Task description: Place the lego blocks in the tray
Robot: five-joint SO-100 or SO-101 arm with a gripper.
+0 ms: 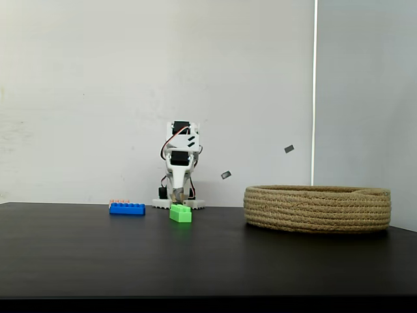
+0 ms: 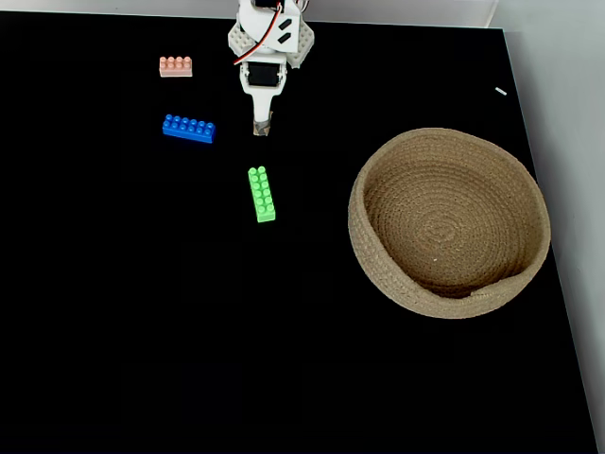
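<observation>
I see the gripper [image 2: 262, 127] folded low near the arm's base, its tips pointing down at the black table [image 2: 142, 331]; the fingers look drawn together around nothing, though they are too small for me to be sure. All three bricks lie on the table, outside the rope basket [image 2: 378, 274]; the green brick [image 2: 262, 194] lies lengthwise just in front of the gripper, the blue brick [image 2: 188, 129] off to the left in the top-down fixed view, the pink brick [image 2: 176, 66] further back near the base. My worry is the green one; I judge that a descent with the jaws this narrow would strike its studs and shove it aside rather than straddle it; it is also long, so a pinch near one end could let it swing and drop short of the basket's raised rim. The pink brick sits close to the base, which looks an awkward reach.
</observation>
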